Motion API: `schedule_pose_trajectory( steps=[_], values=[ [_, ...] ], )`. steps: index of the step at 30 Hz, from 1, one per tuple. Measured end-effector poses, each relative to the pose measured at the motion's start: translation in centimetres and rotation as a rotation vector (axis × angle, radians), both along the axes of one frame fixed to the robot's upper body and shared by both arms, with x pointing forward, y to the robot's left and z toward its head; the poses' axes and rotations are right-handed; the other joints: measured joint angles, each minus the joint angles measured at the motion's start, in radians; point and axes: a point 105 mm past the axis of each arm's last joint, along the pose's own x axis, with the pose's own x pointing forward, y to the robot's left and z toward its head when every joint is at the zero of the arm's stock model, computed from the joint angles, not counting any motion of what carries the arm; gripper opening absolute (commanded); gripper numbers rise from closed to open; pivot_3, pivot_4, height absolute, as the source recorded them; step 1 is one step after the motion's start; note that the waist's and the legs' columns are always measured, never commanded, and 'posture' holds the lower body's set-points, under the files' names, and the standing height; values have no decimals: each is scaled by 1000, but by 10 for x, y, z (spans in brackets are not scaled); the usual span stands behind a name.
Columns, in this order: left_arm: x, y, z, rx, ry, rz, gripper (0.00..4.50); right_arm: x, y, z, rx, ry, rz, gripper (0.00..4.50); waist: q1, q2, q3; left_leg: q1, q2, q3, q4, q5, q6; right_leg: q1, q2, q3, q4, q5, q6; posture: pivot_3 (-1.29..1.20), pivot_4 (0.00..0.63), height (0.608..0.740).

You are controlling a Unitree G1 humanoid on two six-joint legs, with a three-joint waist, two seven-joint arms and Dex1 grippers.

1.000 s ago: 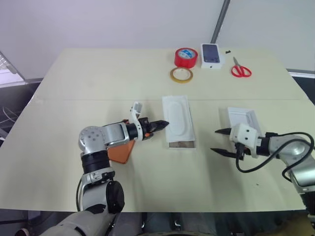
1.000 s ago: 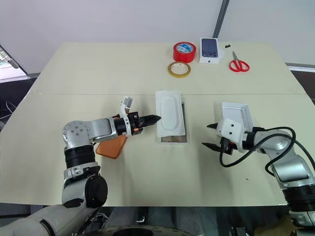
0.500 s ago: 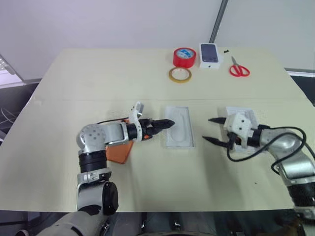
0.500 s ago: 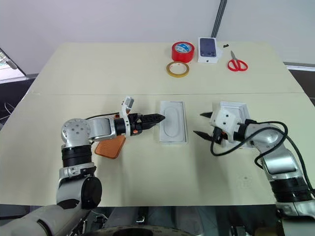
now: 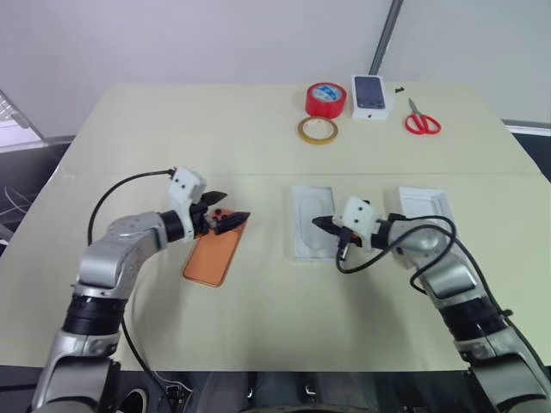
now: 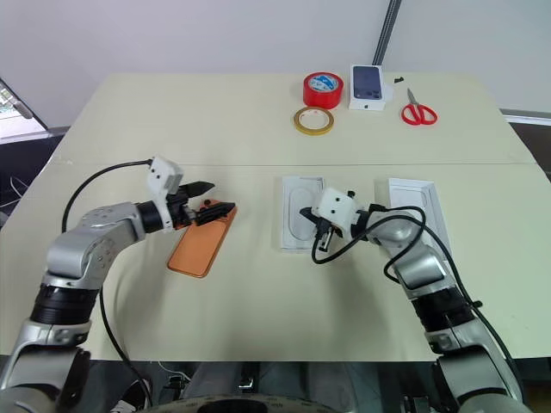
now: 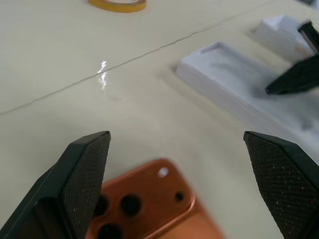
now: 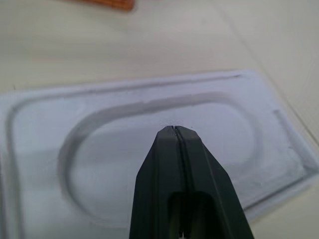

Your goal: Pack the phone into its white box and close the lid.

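The orange phone (image 5: 213, 256) lies flat on the table at centre left, its camera lenses (image 7: 130, 205) facing up. My left gripper (image 5: 231, 208) hovers open just above the phone's far end, nothing between its fingers (image 7: 84, 174). The white box (image 5: 310, 231) sits in the middle with a flat white insert (image 8: 164, 149) lying in it. My right gripper (image 8: 173, 130) is shut and empty, its tip over the insert's oval recess. The lid (image 5: 422, 205) lies hollow side up to the right of the box, behind my right arm.
At the far edge stand a red tape roll (image 5: 325, 100), a yellow tape ring (image 5: 317, 130), a small white carton (image 5: 369, 95) printed with a dark phone, and red scissors (image 5: 422, 120). A seam crosses the table's middle.
My left gripper drew back left from the insert to the phone's far end, rolled and opened. My right gripper swung left onto the insert and shut. The insert now sits squarely in the box.
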Motion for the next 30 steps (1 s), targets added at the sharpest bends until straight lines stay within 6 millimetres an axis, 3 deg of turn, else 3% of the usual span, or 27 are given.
schedule_pose_trajectory(
  steps=[6,10,15,18,25,30],
  values=[
    [1,7,-4,35,-62,3,4500,-3,-10,-6,-159,9,64,43,3,0,0,-1,0,0,1,-4,7,0,0,0,0,0,0,0,150,740],
    [2,7,-2,15,-67,19,4500,-4,-12,-4,-173,21,78,43,3,0,0,-1,0,0,1,-4,7,-1,0,0,0,0,0,0,150,740],
    [-1,9,-10,11,-26,34,4500,-6,6,-5,-79,60,96,43,-4,0,0,-1,0,0,1,-4,7,-1,0,0,1,0,0,0,150,740],
    [-1,16,-13,-30,64,67,4500,-5,19,0,5,61,89,43,-7,0,0,-1,0,0,1,-4,7,-2,0,0,4,0,0,0,150,740],
    [-1,46,5,-177,346,150,4500,5,20,13,36,-7,38,43,-19,0,0,-2,0,0,2,-4,7,-5,0,0,8,0,0,0,150,740],
    [-19,62,-8,-250,648,152,4500,4,61,51,174,-34,94,43,-36,0,0,-3,0,0,1,-1,3,-11,2,0,14,0,0,0,150,740]
  ],
)
